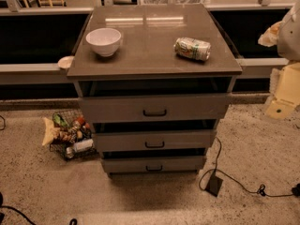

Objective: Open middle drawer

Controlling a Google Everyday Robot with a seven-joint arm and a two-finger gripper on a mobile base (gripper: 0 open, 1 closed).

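**While the middle drawer (pixel 187 138) sits untouched, you're at the approach**

It lies centre, between the other two fronts, its black handle (pixel 154 145) free. Your gripper (pixel 285 95) hangs at the right edge, well apart; it is open. Next, bring it to that handle.

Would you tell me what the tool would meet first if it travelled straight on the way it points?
Probably whatever lies below it, beside the cabinet; the tool, at the right edge, points mostly down, though depth is unclear.

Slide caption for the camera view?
Cabinet with bowl and can on top; middle drawer untouched, gripper at the right edge.
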